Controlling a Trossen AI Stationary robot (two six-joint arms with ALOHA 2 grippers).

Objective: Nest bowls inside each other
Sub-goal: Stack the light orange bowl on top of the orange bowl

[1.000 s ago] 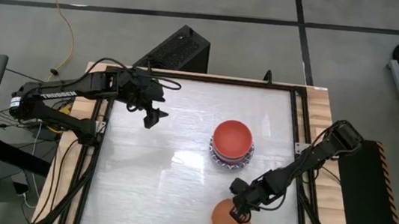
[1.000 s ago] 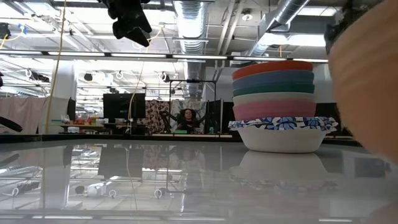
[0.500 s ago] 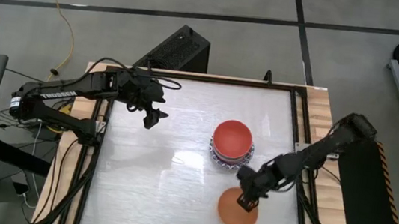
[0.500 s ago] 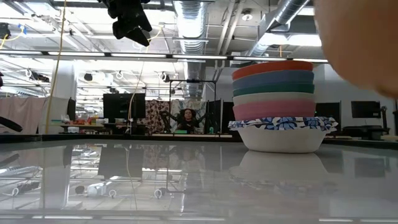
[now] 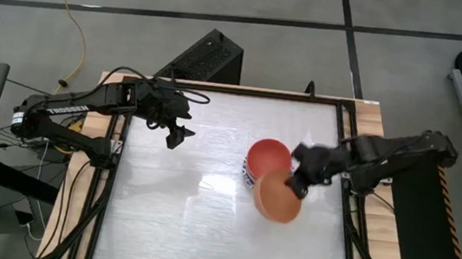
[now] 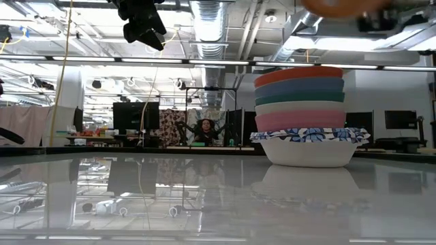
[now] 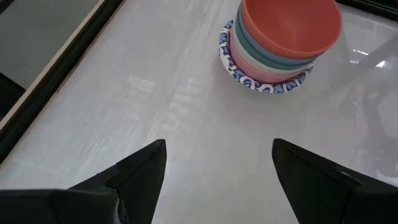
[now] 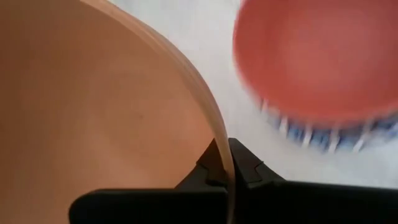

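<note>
orange bowl [image 5: 279, 198]: rim pinched in right gripper [image 8: 227, 163], hanging beside and just short of the stack [image 5: 268, 162] | handling: likely light, rigid, slick; thin-rim hold could let it swing | left gripper [image 5: 180, 130]: fingers spread, empty, well off across the table [image 5: 168, 218]

Table [image 5: 168, 218]: glossy white top, framed by a dark rail [image 5: 108, 194] over wooden edging; reflections visible in the low view. Directly on the top: one stack of bowls [image 5: 267, 164], resting right of table centre. Bottom of stack: white bowl with blue-and-white patterned rim [image 6: 310, 144], base touching the top. Nested upward from that bowl: pink, cream, green, blue, red. Remaining top surface to the left of the stack: bare, with faint streaks.
</note>
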